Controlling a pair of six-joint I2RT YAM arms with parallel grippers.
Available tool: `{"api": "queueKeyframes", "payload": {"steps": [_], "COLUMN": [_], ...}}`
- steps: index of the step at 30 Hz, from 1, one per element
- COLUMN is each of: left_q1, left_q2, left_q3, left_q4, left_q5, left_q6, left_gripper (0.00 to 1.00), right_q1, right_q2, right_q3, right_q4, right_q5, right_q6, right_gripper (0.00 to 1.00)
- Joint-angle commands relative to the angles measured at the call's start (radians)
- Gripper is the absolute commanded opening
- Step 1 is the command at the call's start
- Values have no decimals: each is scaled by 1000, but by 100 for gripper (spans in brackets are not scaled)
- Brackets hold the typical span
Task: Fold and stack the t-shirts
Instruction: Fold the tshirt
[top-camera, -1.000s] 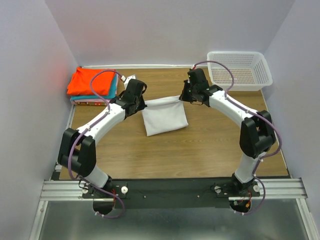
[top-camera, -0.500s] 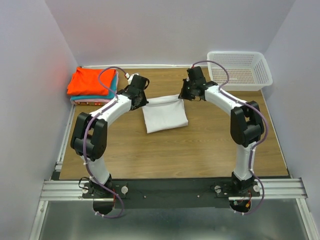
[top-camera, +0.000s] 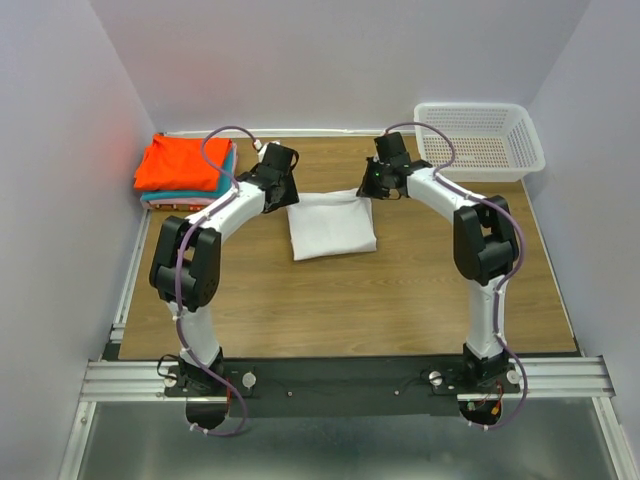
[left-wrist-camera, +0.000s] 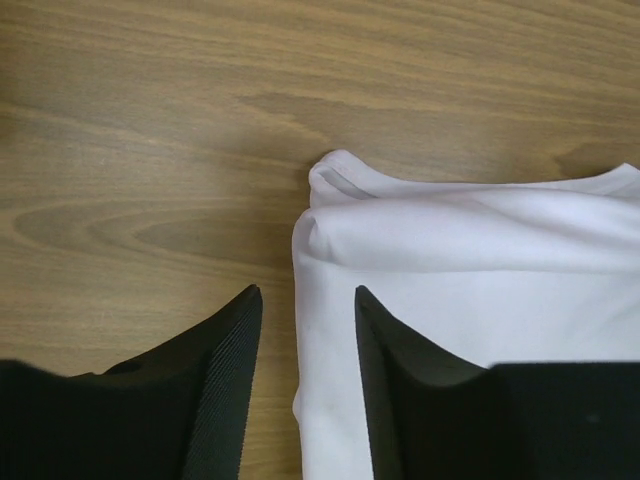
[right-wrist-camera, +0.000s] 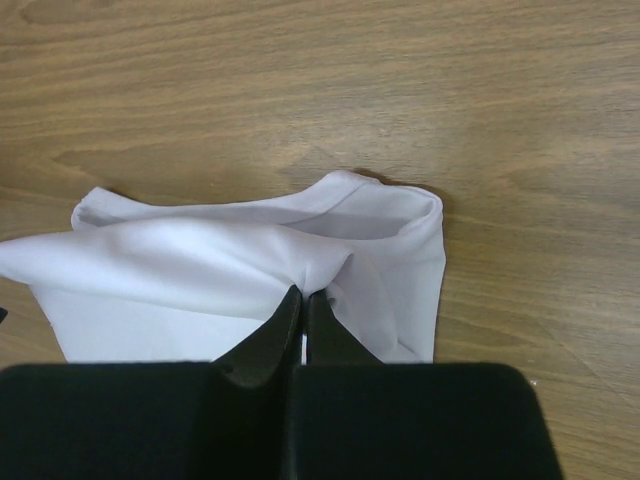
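A white t-shirt (top-camera: 332, 226) lies folded into a rectangle in the middle of the table, its far edge bunched up. My left gripper (top-camera: 289, 197) (left-wrist-camera: 307, 295) is at the shirt's far left corner and stands open. The cloth's left edge (left-wrist-camera: 330, 330) lies loose between its fingers. At the far right corner my right gripper (top-camera: 366, 193) (right-wrist-camera: 305, 295) is shut, pinching a raised fold of the white t-shirt (right-wrist-camera: 200, 260). A folded orange-red t-shirt (top-camera: 182, 163) tops a stack at the far left, with a teal one (top-camera: 192, 194) under it.
A white mesh basket (top-camera: 482, 140) stands at the far right corner. Grey walls close in the table on the left, the back and the right. Bare wood (top-camera: 350, 300) shows between the shirt and the arm bases.
Both grippers have moved toward the far side, drawing the shirt's far edge along. The left gripper has opened and let the cloth go. The right one still pinches it.
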Motion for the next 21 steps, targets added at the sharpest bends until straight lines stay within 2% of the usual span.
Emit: {"api": "queueKeyframes", "payload": {"steps": [1, 6, 8, 12, 13, 14, 15, 21], "left_q1": [10, 9, 9, 7, 7, 5, 4, -33], "left_q2": [25, -12, -45, -98, -105, -124, -133, -185], "left_q3": [58, 46, 22, -24, -35, -41, -49, -90], "left_q4": [13, 23, 27, 39, 38, 38, 41, 113], "left_q5": [24, 52, 64, 79, 84, 87, 93, 191], "left_q6": [50, 48, 47, 56, 60, 63, 66, 118], "left_gripper": [54, 56, 56, 58, 59, 59, 59, 62], "right_q1": [-17, -21, -25, -28, -28, -28, -28, -28], "right_q2": [-3, -51, -60, -77, -88, -102, -118, -272], "right_q3": [15, -19, -40, -64, -74, -79, -90, -210], "right_q4": [1, 1, -1, -1, -1, -1, 1, 35], "right_q5": [57, 72, 101, 157, 152, 145, 138, 54], "right_q6": [34, 49, 60, 81, 80, 75, 71, 51], "right_gripper": [4, 5, 9, 56, 65, 85, 98, 100]}}
